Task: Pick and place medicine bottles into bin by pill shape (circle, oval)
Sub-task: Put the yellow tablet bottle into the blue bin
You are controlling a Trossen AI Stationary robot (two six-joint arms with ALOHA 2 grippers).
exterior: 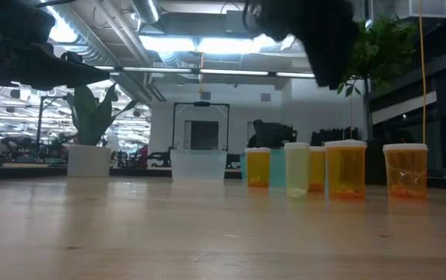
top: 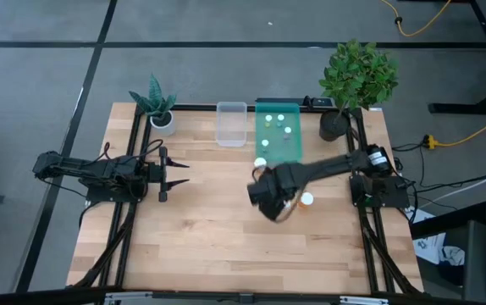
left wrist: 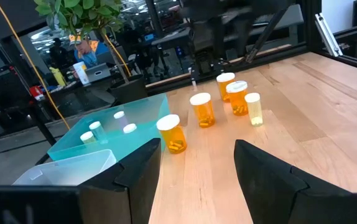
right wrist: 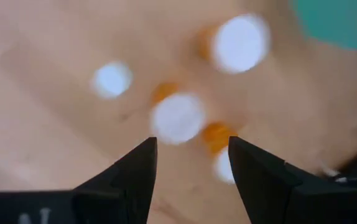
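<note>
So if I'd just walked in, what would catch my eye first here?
Probably the right gripper, hanging with open fingers straight above a cluster of white-capped orange bottles on the wooden table. Next, the teal bin at the table's far edge, already holding a few small pale bottles, with an empty clear bin beside it. The left gripper waits over the table's left side, and two potted plants stand at the back corners.
</note>
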